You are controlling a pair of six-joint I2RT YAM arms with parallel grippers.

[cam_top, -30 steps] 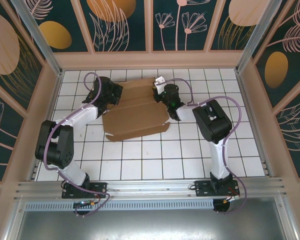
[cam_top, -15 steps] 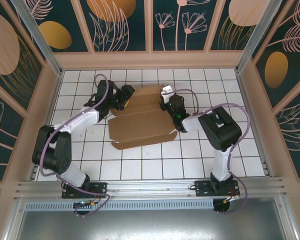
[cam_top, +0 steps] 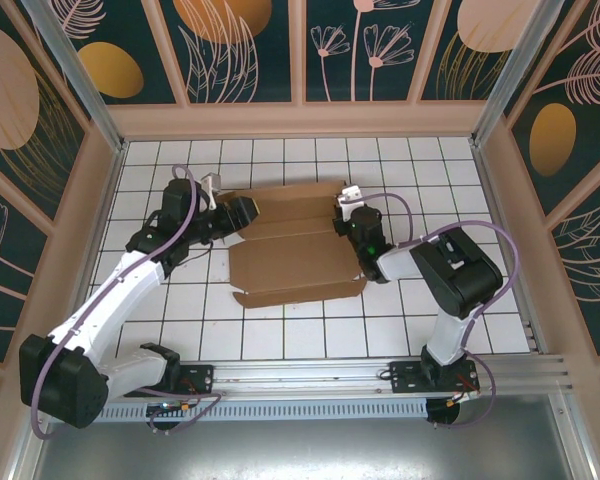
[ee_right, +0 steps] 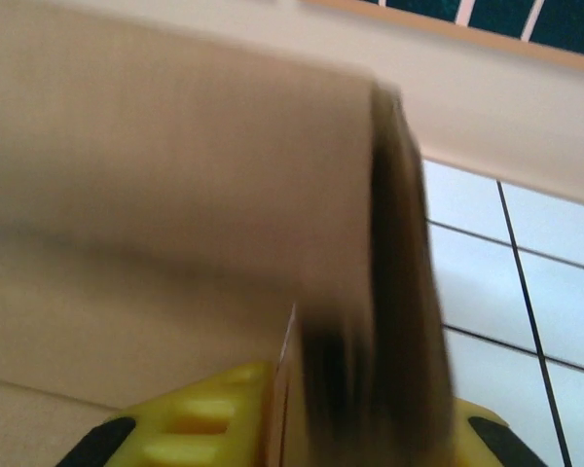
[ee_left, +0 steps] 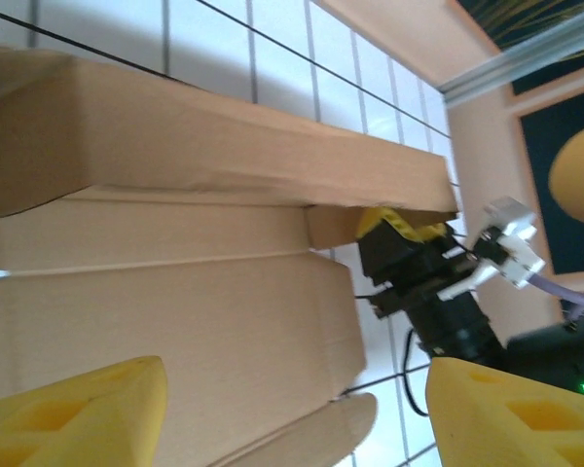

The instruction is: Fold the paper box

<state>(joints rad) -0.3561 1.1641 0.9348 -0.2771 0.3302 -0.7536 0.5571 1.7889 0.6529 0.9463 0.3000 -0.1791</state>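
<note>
From above, the paper box [cam_top: 295,245] lies on the white tiled table [cam_top: 280,330], a little beyond its middle, with its far wall raised and its near panel flat. The left gripper [cam_top: 242,212] is at the box's far left corner and the right gripper [cam_top: 345,215] at its far right end; their fingers are too small to read here.

On the left wrist, the left gripper [ee_left: 297,413] stands wide with nothing between its yellow fingertips [ee_left: 78,409], which are cut off at the bottom. Beyond is the box [ee_left: 224,165], and the right gripper [ee_left: 404,238] is partly tucked under the raised wall.

On the right wrist, the raised cardboard is blurred. A box [ee_right: 175,195] edge stands between the right gripper's [ee_right: 360,428] pads; I cannot tell whether they pinch it
</note>
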